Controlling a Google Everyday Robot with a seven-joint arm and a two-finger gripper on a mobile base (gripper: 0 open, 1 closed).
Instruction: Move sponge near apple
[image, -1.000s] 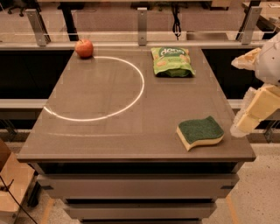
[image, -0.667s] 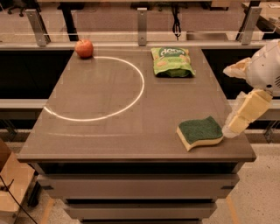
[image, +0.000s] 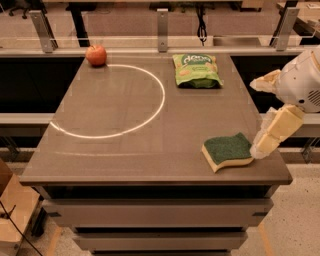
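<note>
Reaching in from right, closer than before: tool (image: 256, 118) spread wide | lower finger (image: 272, 132) now at right edge of sponge (image: 227, 150) | apple (image: 96, 54) unmoved, far-left corner of surface (image: 125, 150)

The arm's white wrist (image: 300, 82) sits at far right, and the gripper (image: 256, 117) hangs over the right edge of the surface (image: 125, 150), fingers (image: 277, 130) spread wide, one pointing left, the other angled down, tip low.

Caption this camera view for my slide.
Gripper beside the sponge, near right; apple in the far left corner.
</note>
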